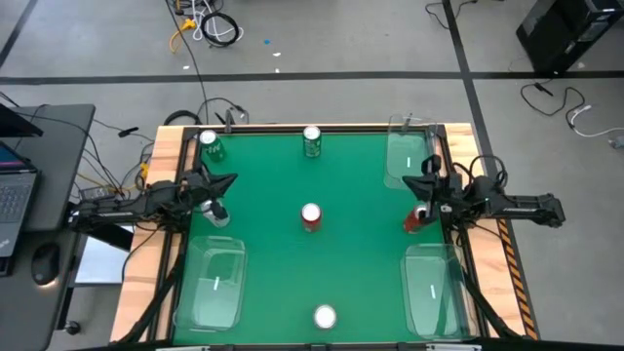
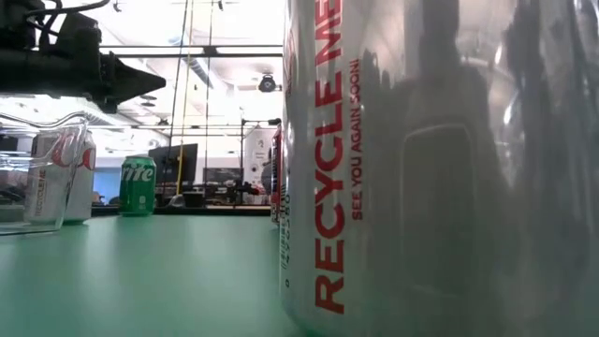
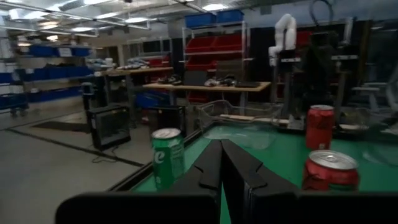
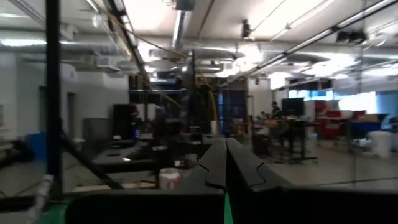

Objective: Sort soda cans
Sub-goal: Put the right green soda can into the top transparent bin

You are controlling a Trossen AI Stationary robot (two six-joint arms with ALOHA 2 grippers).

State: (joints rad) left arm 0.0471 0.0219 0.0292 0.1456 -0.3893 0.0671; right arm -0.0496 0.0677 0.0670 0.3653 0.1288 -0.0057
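I inspect from above: my left gripper [image 1: 230,179] hangs over the left side of the green table [image 1: 361,273], fingers clenched together and grasping nothing. My right gripper [image 1: 409,182] hangs over the right side, likewise clenched on nothing.

Cans found on the mat:
- green can [image 1: 211,145] at the far left corner
- second green can [image 1: 312,141] at the middle of the far edge
- red can [image 1: 311,216] at the table's centre
- second red can [image 1: 416,218] just beside my right arm, between the two right-hand trays
- silver-grey can [image 1: 214,211] just below my left gripper, near the near-left tray
- second silver-grey can [image 1: 325,317] at the middle of the near edge, filling most of the low view

All six stand upright. None sits in a tray.

Trays: near-left tray [image 1: 212,283], near-right tray [image 1: 434,288], far-right tray [image 1: 407,156]

A laptop [image 1: 12,185] and a mouse [image 1: 45,263] lie on the desk to the left of the table
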